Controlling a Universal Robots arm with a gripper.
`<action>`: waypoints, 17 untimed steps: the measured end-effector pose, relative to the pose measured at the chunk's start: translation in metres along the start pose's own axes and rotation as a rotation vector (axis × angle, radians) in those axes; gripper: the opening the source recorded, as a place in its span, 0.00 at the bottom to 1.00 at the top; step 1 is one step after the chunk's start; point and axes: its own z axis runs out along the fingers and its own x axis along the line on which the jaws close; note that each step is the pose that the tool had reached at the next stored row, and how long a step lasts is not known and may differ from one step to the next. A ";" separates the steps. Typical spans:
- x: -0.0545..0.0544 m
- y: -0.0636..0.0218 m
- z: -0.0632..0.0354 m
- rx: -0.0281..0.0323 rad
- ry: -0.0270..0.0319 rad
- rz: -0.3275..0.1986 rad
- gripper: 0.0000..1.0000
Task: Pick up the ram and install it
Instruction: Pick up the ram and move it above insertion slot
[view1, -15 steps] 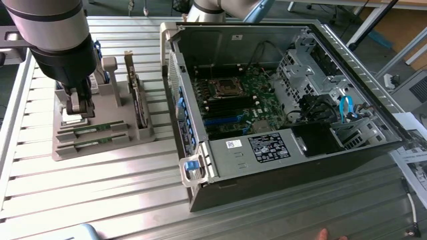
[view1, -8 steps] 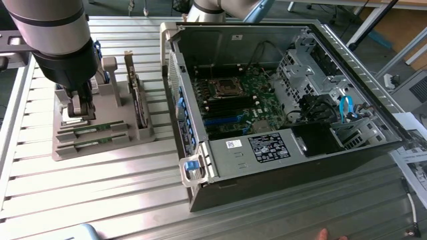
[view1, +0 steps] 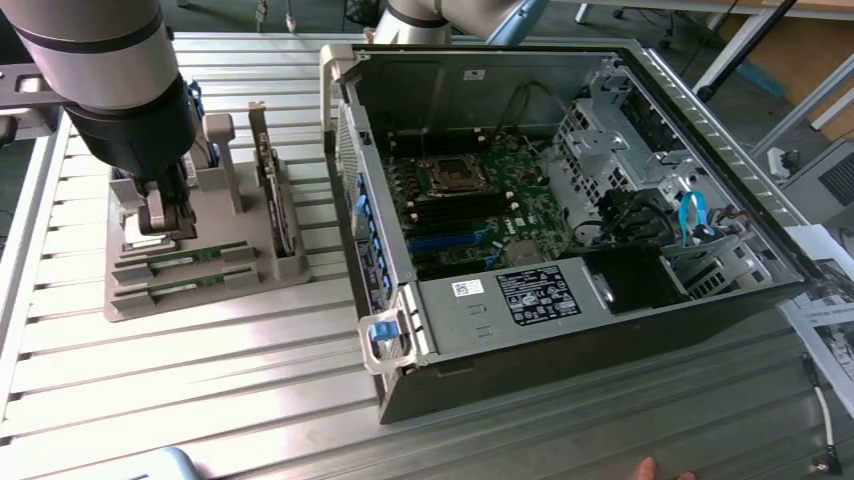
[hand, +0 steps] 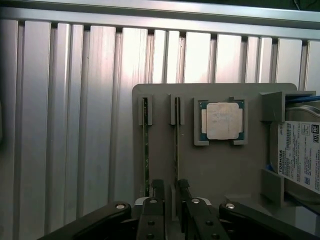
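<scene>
- While the ram (hand: 176, 145) stands on edge in its slot of the grey holder tray (hand: 225, 170), the gripper (hand: 170, 186) hangs over one end of it. Its fingers (hand: 158, 195) are spread apart with the thin green strip between them. Whether either one touches the strip cannot be told.
- Just beside it, in the parallel slot and outside the fingers, stands a second ram stick (hand: 145, 150).
- On the ram's other flank a square silver processor chip (hand: 222, 120) lies flat in a recess of the same tray. Beyond that sits a hard drive (hand: 300, 155) with a white label, held by grey brackets at the tray's edge.
- Seen from the exterior view, the tray lies at nine o'clock from the open computer case (view1: 561, 370) — near it, not touching.
- An expansion card (view1: 276, 200) stands upright at three o'clock from the gripper, between it and the case.
- Inside the case the motherboard (view1: 514, 215) is exposed. Its processor socket (view1: 447, 175) sits at twelve o'clock from a row of black and blue slots (view1: 454, 225).
- At three o'clock from the board, a blue cable (view1: 690, 215) loops through the drive cage.
- Tray and case both rest on a slatted aluminium table (view1: 200, 400).
</scene>
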 end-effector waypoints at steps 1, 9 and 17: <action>0.000 0.0000 0.0001 0.0002 -0.0001 0.000 0.24; 0.003 0.0002 0.0000 0.0002 -0.0001 0.000 0.24; 0.011 0.0007 -0.0003 0.0002 -0.0001 0.000 0.24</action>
